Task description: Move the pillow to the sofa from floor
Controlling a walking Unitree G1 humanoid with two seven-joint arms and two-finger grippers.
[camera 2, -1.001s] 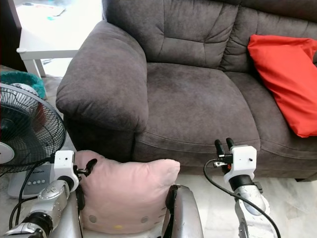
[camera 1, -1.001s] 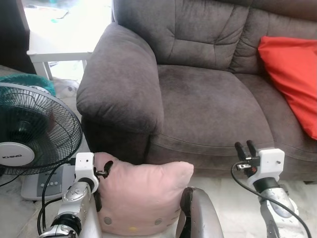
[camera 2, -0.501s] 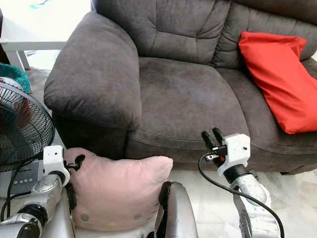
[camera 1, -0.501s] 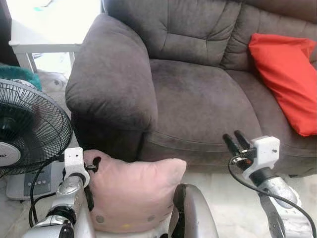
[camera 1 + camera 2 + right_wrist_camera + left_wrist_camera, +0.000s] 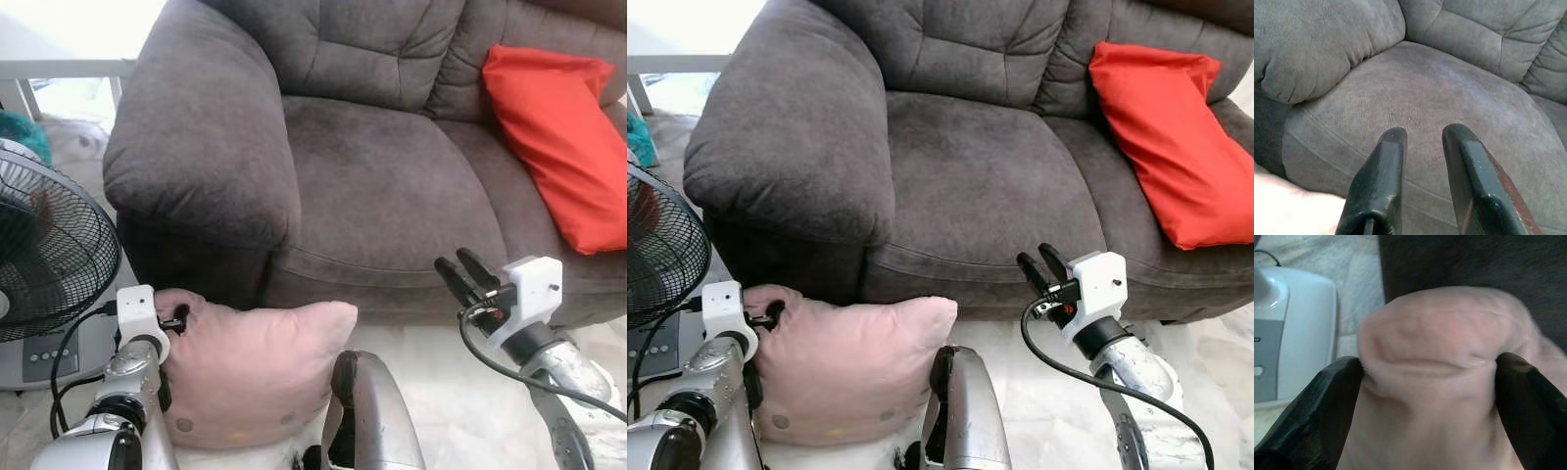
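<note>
A pale pink pillow (image 5: 250, 367) hangs low in front of the dark grey sofa (image 5: 382, 186), by the base of its left armrest. My left gripper (image 5: 179, 319) is shut on the pillow's upper left corner; in the left wrist view the corner (image 5: 1430, 362) bulges between the two black fingers (image 5: 1322, 411). My right gripper (image 5: 462, 274) is raised before the sofa's front edge, to the right of the pillow. Its fingers (image 5: 1383, 181) are slightly apart with nothing between them, pointing over the seat cushion (image 5: 1440, 112).
A red pillow (image 5: 558, 137) leans at the right end of the sofa seat. A black-grilled standing fan (image 5: 49, 255) with a white base (image 5: 1288, 338) stands on the floor at the left. A white table leg (image 5: 20, 88) is behind it.
The camera has moved closer and shifted right, so the sofa looms larger. The pillow stays held in my left gripper. The right gripper has tilted a little toward the seat.
</note>
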